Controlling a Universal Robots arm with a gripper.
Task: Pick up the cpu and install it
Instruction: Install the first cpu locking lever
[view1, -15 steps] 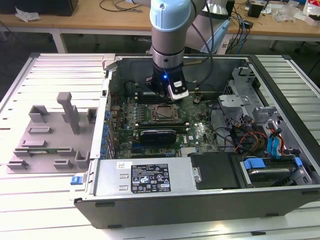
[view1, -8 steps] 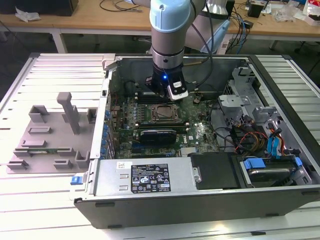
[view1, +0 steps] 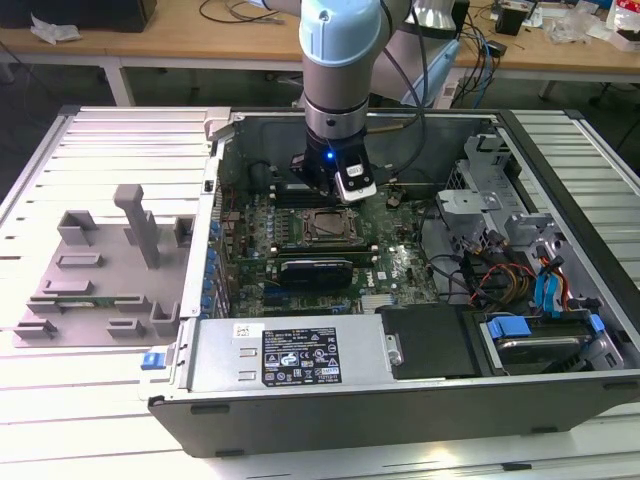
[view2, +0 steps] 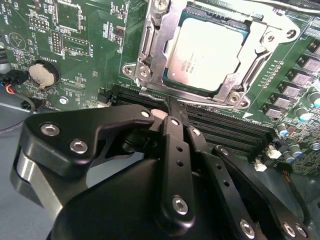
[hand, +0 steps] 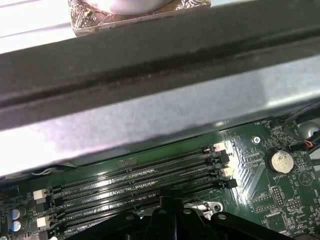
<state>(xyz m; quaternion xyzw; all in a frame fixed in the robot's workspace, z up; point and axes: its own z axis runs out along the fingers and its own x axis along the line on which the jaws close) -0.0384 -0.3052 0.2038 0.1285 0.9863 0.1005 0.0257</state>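
Note:
The cpu (view2: 207, 50), a flat square chip with a silver-grey top, lies inside the metal socket frame (view2: 150, 45) on the green motherboard. In the exterior view the cpu (view1: 326, 226) sits mid-board, just in front of the arm's wrist. My gripper (view2: 174, 107) hangs close over the board beside the socket's edge, above the memory slots. Its black fingers (view2: 176, 127) are pressed together with nothing between them. In the first wrist view the gripper (hand: 167, 196) points at the memory slots (hand: 150, 177).
The open computer case (view1: 560, 150) surrounds the board; its wall (hand: 150, 105) is close behind the gripper. A grey moulded holder (view1: 110, 260) lies at the exterior view's left. A drive cage and cables (view1: 500, 240) are at the right, a power supply (view1: 290, 355) in front.

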